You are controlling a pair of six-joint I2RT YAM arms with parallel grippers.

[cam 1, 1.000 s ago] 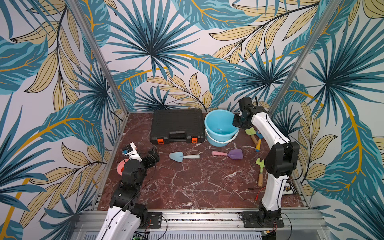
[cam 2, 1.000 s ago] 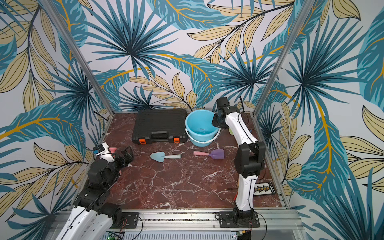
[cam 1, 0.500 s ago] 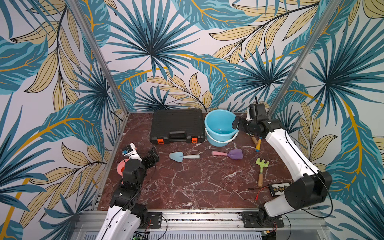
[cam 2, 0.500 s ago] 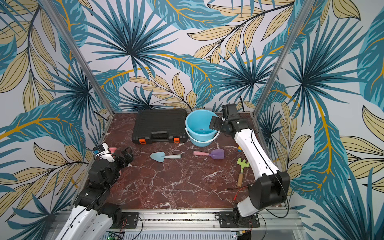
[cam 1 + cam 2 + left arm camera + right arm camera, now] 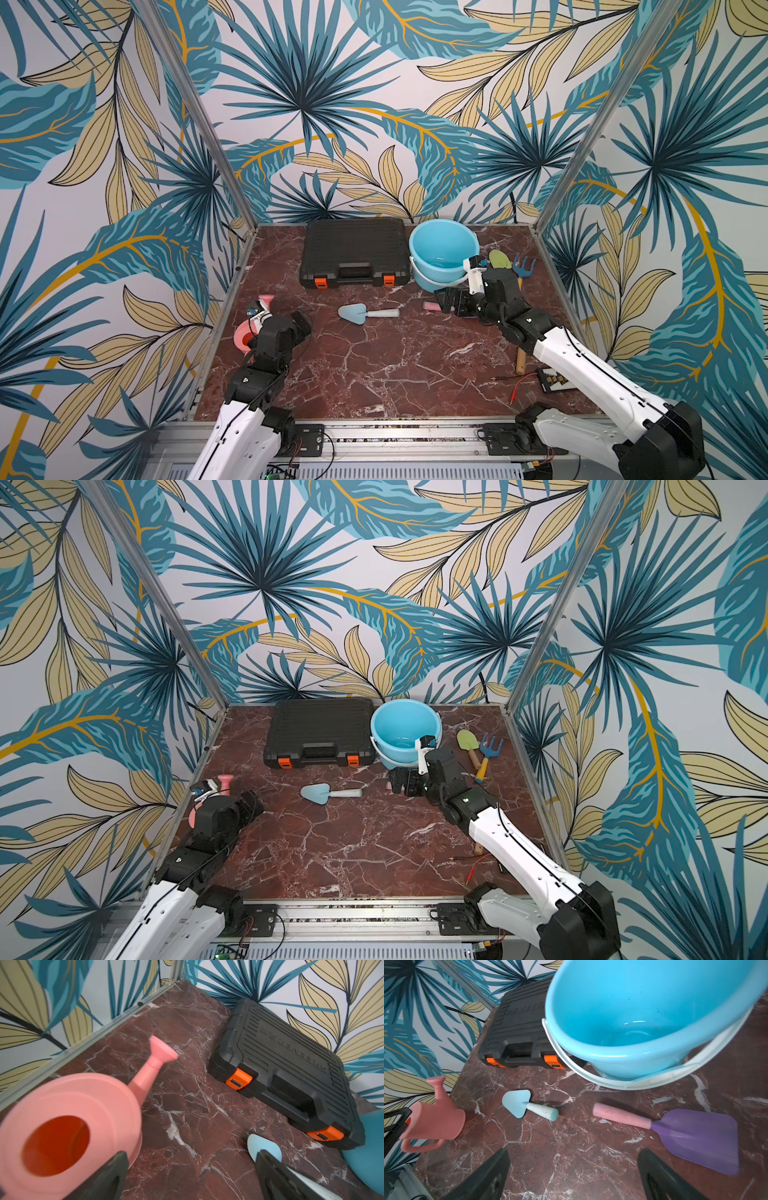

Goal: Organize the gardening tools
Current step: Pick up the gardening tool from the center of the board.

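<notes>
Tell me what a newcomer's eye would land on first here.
The bright blue bucket at the back of the marble table, with no tool in it, beside the black case with orange latches. Next, the pink watering can at the table's left edge by the left gripper, and the open right gripper hovering over the purple shovel in front of the bucket.

We find the case at the back of the desk, mid-frame, with the bucket just beside it on the right. Below the case lies the trowel; right of it, below the bucket, the shovel. The watering can stands at the desk's left edge. Right of the bucket, a second trowel and the fork-rake lie side by side.
</notes>
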